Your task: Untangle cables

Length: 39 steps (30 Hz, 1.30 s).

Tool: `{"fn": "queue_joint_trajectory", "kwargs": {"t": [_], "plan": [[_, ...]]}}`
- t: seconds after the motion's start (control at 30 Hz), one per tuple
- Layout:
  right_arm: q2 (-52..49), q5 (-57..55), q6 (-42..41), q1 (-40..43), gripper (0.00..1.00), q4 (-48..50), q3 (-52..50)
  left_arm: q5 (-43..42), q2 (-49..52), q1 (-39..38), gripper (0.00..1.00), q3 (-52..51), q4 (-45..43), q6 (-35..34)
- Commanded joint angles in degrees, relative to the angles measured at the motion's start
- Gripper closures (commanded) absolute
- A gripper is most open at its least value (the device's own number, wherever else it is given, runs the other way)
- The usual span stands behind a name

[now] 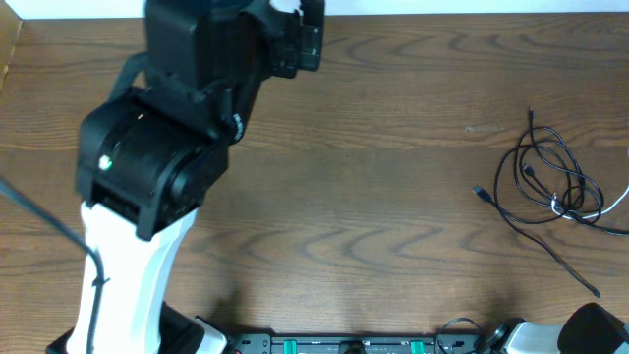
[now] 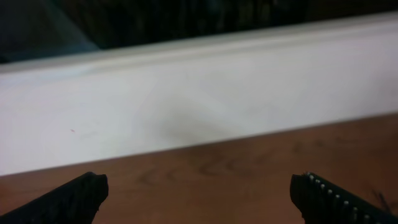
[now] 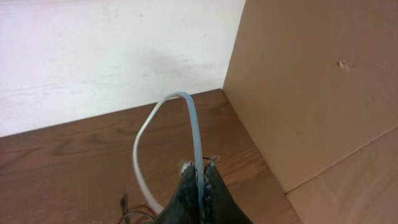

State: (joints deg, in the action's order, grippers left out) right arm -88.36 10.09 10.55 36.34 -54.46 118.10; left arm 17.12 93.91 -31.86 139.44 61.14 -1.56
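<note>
A tangle of thin black cables [image 1: 546,180] lies in loose loops on the wooden table at the right. A white cable [image 1: 616,203] runs out of the tangle toward the right edge. In the right wrist view my right gripper [image 3: 200,167] is shut on the white cable [image 3: 163,107], which arches up from between the fingertips and curves back down to the left. A bit of black cable [image 3: 133,215] shows below it. The right gripper itself is outside the overhead view. My left gripper [image 2: 199,186] stands open over bare wood, far from the cables, with nothing between its fingers.
The left arm [image 1: 167,147] fills the upper left of the overhead view. A cardboard wall [image 3: 311,93] stands close on the right of my right gripper. A white wall [image 2: 186,106] borders the table's far edge. The arm bases [image 1: 344,344] sit along the near edge.
</note>
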Motion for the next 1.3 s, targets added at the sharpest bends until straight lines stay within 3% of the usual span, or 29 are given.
{"fn": "queue_joint_trajectory", "kwargs": {"t": [0.0, 0.07, 0.37, 0.6, 0.8, 1.07, 1.27], "plan": [[0.6, 0.6, -0.6, -0.4, 0.99, -0.1, 0.3, -10.0, 4.0, 0.3, 0.01, 0.9, 1.1, -1.2], [0.6, 0.7, -0.6, -0.4, 0.99, 0.1, 0.3, -14.6, 7.0, 0.3, 0.02, 0.9, 1.4, 0.3], [0.6, 6.4, -0.7, -0.7, 0.99, -0.7, 0.3, -16.6, 9.2, 0.5, 0.02, 0.9, 2.5, 2.2], [0.6, 7.9, -0.9, -6.4, 0.99, -0.4, 0.3, -36.3, 12.3, 0.4, 0.02, -0.2, 3.5, -1.0], [1.5, 5.7, -0.9, -7.9, 0.99, 1.4, 0.4, -46.5, 21.0, 0.4, 0.02, -0.4, 1.4, -1.5], [1.4, 10.5, -2.9, -8.0, 0.99, 3.2, 0.4, -46.8, 25.2, -0.1, 0.02, -0.4, -0.7, -1.5], [1.5, 15.3, -6.1, -9.0, 0.99, 8.1, 1.8, -51.6, 29.4, -3.9, 0.02, -0.5, -1.9, -1.5]]}}
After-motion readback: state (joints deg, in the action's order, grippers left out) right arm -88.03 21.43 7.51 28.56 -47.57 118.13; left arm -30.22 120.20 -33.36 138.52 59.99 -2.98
